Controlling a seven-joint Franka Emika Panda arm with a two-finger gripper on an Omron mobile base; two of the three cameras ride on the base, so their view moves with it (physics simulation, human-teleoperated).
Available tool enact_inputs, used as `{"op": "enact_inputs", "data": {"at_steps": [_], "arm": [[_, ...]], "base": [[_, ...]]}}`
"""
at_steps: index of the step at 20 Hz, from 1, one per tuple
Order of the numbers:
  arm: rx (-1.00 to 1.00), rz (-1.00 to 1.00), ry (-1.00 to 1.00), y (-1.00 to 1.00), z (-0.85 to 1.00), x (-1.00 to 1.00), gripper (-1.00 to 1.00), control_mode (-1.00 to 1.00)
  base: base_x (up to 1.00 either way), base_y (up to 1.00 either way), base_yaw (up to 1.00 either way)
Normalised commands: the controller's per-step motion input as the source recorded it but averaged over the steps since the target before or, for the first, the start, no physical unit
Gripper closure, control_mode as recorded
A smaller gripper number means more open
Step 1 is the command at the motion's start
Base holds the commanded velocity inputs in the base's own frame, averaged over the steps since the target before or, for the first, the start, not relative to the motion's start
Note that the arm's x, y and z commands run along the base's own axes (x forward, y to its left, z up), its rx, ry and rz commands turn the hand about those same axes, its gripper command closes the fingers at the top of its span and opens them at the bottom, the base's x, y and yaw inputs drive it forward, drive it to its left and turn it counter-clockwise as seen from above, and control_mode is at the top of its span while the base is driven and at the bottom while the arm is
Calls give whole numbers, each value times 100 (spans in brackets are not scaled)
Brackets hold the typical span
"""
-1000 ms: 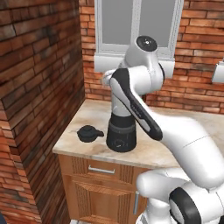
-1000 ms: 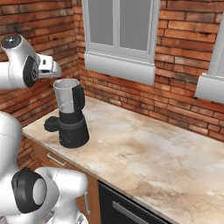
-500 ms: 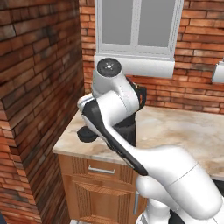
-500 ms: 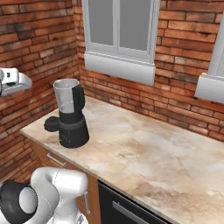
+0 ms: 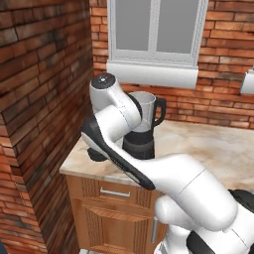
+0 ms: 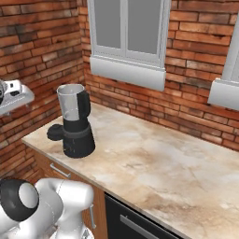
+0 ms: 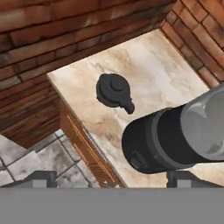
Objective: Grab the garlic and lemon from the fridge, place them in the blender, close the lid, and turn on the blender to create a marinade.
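Observation:
The blender (image 6: 74,122) stands near the left end of the counter, its black base (image 7: 153,146) under a clear jar (image 5: 148,110) with an open mouth. The lid (image 7: 114,91), a round black cap with a knob and a side tab, lies flat on the counter just left of the blender (image 6: 56,132). My gripper (image 7: 111,181) is open with nothing between its fingertips (image 7: 41,178). It hovers off the counter's left corner, apart from lid and blender. The fridge, garlic and lemon are out of view.
The marble counter (image 6: 154,158) runs right from the blender, over wooden cabinets (image 5: 114,213). A brick wall (image 5: 39,99) closes the counter's left end, and a windowed brick wall (image 6: 135,32) stands behind. Grey floor tiles (image 7: 26,162) lie below the corner.
The arm has swung left and lower, across the front of the blender in the left base view. The hand has slid to the left edge of the right base view. Blender and lid have not moved.

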Motion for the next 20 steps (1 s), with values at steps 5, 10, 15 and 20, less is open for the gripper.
{"op": "enact_inputs", "data": {"at_steps": [5,10,15,20], "arm": [[-11,4,28,0,-26,43,-100,-100],[-10,0,19,1,-49,37,-100,-100],[-11,0,10,0,-52,27,-100,-100],[-4,0,6,0,-39,34,-100,-100]], "base": [[0,0,0],[0,0,0],[0,0,0],[0,0,0]]}}
